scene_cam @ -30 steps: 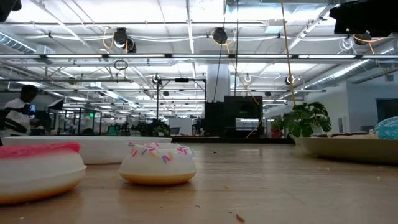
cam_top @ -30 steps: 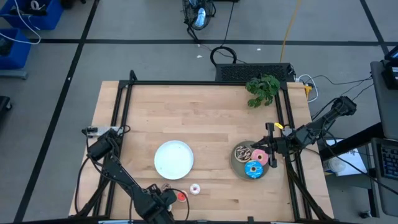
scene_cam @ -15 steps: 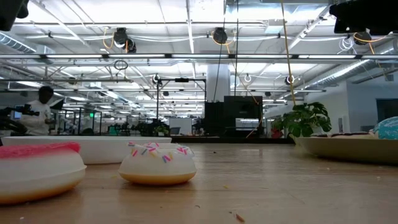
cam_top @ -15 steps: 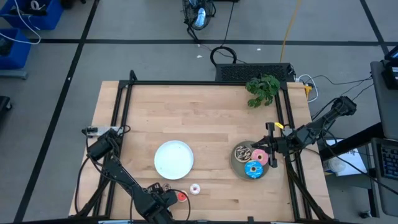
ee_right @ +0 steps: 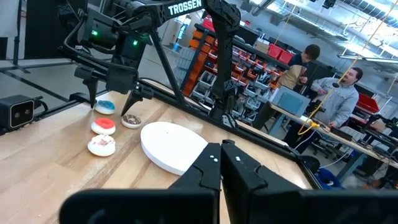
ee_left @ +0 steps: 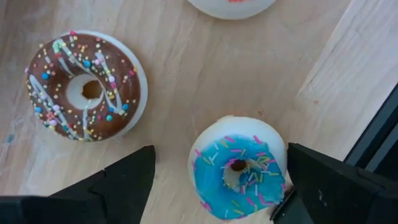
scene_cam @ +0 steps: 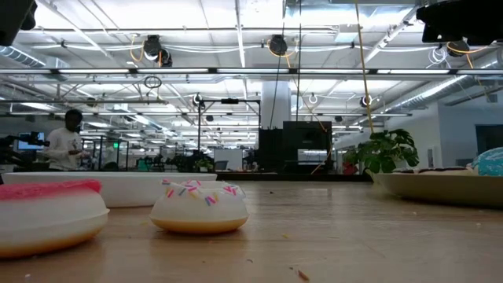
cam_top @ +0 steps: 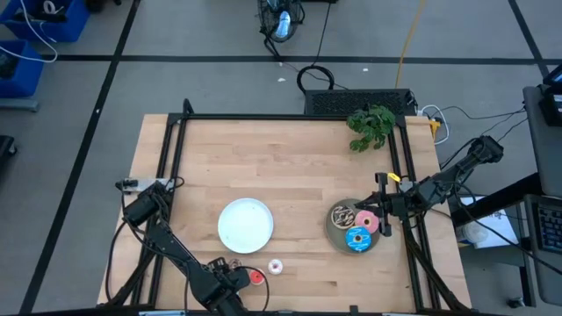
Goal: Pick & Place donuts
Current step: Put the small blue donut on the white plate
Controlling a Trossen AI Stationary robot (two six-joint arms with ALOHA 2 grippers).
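Nearest, four small donuts [ee_right: 103, 126] are seen loose on the tabletop [cam_top: 290, 167], the left pincer [ee_left: 214, 186] spread wide over the blue one [ee_left: 239, 167], holding nothing. Farther, three big donuts [cam_top: 357, 226] lie on the grey plate [cam_top: 332, 235]; the right pincer [ee_right: 222, 165] is shut, empty. The white plate [cam_top: 246, 225] is bare, so most work seems left.

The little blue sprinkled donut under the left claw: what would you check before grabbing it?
1. Left gripper open: ok.
2. Tiny blue sprinkled ring donut between its fingers: ok, though nearer one finger.
3. Tiny brown sprinkled ring donut lying apart from it: ok.
4. Gripper low enough to close on the donut: ok.
5. Round white plate bare: ok.
6. Right gripper shut, across the table: ok.
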